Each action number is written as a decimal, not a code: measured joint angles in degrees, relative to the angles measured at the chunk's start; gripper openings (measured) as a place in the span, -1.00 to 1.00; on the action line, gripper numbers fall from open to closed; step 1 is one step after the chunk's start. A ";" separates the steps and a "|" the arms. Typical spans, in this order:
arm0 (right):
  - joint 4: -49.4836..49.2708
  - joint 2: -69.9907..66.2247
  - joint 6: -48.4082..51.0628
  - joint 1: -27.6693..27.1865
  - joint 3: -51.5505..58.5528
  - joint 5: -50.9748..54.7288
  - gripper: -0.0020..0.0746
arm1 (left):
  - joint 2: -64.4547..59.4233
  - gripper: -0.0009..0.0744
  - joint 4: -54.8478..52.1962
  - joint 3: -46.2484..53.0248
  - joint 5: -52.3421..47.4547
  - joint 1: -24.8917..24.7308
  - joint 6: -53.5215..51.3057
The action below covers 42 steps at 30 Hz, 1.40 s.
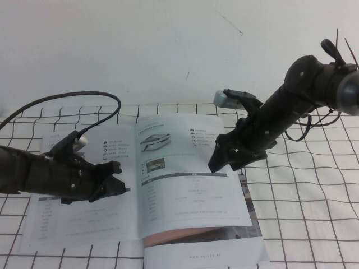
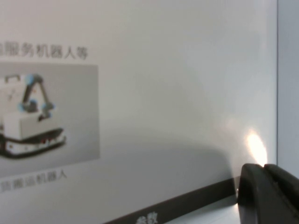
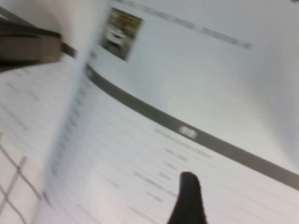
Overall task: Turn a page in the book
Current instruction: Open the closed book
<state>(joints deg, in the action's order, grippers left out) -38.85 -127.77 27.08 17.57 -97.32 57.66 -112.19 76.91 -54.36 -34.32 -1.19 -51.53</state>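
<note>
The book [image 1: 84, 218] lies open on the gridded table. Its right-hand page [image 1: 190, 196] shows a low white vehicle [image 1: 154, 142] and a grey bar [image 1: 190, 175]. This page is raised off the leaves below. My right gripper [image 1: 220, 159] is at the page's far right edge. In the right wrist view one fingertip [image 3: 187, 198] hovers above the page [image 3: 210, 93] and the other is hidden. My left gripper [image 1: 118, 178] lies on the left-hand page with its fingers [image 2: 265, 186] together on the paper [image 2: 163, 93], beside a photo of a tracked robot [image 2: 32, 116].
The white cloth with a black grid [image 1: 314, 213] covers the table up to the white wall [image 1: 168, 45]. A black cable [image 1: 84, 98] loops behind the left arm. The lower leaves of the book [image 1: 224, 252] stick out at the front right.
</note>
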 joint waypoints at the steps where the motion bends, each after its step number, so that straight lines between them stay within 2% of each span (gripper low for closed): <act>1: 2.71 0.00 -1.52 0.00 -0.23 0.15 0.41 | 0.00 -0.98 0.00 0.00 0.00 0.00 0.00; 3: 5.66 -0.13 -3.20 0.00 -0.37 0.38 0.41 | 0.00 -0.98 0.00 0.00 0.00 0.00 0.00; 7: 4.99 -1.70 -2.93 0.10 -0.46 0.60 0.41 | 0.00 -0.98 -0.05 0.00 0.00 0.00 0.00; 24: -19.53 -4.36 9.32 0.18 -0.75 1.24 0.41 | 0.00 -0.98 -0.05 0.00 0.10 0.00 0.00; 31: -23.92 -4.48 11.24 0.56 -0.75 1.24 0.41 | 0.00 -0.98 -0.05 0.00 0.10 0.00 0.00; 35: -21.74 -4.48 9.83 0.13 -1.16 2.08 0.41 | 0.00 -0.98 -0.05 0.00 0.10 0.00 0.00; 42: 0.46 -2.22 -0.61 -0.41 -4.16 4.29 0.41 | 0.00 -0.98 -0.05 0.00 0.10 0.00 0.00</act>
<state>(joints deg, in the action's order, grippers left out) -38.39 -130.00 26.46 17.16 -101.48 61.95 -112.19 76.86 -54.36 -34.22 -1.19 -51.53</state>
